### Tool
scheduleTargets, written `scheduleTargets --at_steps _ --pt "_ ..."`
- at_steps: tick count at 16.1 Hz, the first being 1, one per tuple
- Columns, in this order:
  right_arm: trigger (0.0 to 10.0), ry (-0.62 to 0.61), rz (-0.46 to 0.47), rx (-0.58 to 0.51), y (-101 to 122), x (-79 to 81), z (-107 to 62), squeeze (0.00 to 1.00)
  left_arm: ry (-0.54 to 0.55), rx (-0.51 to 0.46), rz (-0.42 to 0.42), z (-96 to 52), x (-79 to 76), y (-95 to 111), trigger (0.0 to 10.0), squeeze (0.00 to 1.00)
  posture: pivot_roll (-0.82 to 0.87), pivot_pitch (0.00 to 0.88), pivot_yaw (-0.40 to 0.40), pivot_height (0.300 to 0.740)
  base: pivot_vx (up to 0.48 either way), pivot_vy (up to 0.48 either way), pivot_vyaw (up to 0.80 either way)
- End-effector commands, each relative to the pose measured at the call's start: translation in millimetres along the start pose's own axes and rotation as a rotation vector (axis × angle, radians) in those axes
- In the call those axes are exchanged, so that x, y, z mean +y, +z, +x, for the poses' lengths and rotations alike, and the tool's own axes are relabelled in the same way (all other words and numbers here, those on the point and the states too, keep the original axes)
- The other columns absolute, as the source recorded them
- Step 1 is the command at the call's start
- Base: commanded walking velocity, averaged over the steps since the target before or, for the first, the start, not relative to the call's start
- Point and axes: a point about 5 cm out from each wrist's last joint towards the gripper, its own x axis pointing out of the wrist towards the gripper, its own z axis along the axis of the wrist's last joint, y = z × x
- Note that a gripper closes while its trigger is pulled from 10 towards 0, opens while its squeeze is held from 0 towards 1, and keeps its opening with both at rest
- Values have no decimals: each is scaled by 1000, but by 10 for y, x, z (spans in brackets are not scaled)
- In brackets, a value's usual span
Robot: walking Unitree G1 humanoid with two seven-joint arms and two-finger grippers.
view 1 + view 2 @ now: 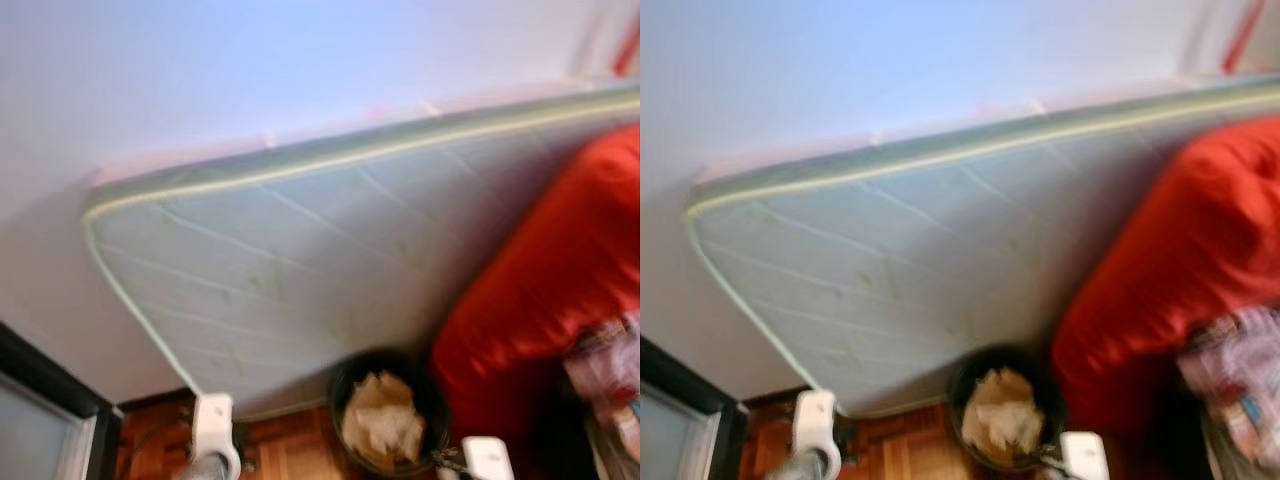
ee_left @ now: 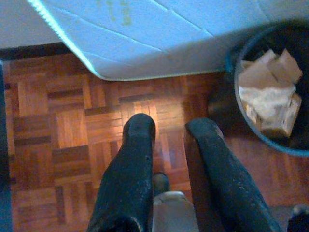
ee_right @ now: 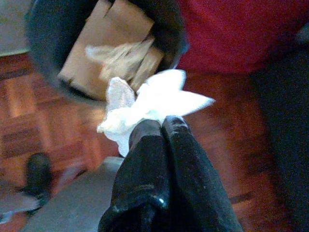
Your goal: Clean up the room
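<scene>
My right gripper (image 3: 154, 126) is fully closed on a crumpled white tissue (image 3: 145, 104); the wad fans out beyond the fingertips, pinched at one edge only. My left gripper (image 2: 170, 128) is empty, its two fingers parted with a clear gap between them, hanging above the parquet floor (image 2: 63, 135).

Step in hand, as I judge it: deposit the tissue in the dark waste bin (image 1: 385, 410).

1. Bring the right gripper over the bin mouth before releasing. In the right wrist view the tissue lies at the near rim, not yet clearly over the opening.
2. Centre over the contents, not the rim. A light tissue can drift or catch on the edge and land on the floor.
3. Open the fingers fully, since soft paper may cling to a pad.
4. Keep the left arm low and aside, away from the bin.

Condition of the tissue: white, soft, irregularly creased, with loose corners sticking outward. I expect it to weigh almost nothing and compress easily.

The bin stands on the floor just ahead and already holds brown cardboard and crumpled paper (image 2: 268, 92), with room left near the top. Just beside it on my right sits a large red cushion (image 1: 560, 280). Behind both, a pale quilted mattress (image 1: 300, 270) leans on edge against the white wall (image 1: 200, 70).
</scene>
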Motion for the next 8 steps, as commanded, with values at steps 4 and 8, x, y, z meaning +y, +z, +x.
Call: scheduleTargets --at_steps 4,8 --pt "10000 56 39 -33 64 150 19 0 42 13 17 -26 160 -32 10000 0 -30 44 12 740 277 0 0" --pt "10000 75 36 -87 117 156 15 0 35 -26 18 -8 141 52 10000 0 -30 44 12 740 0 0 0"
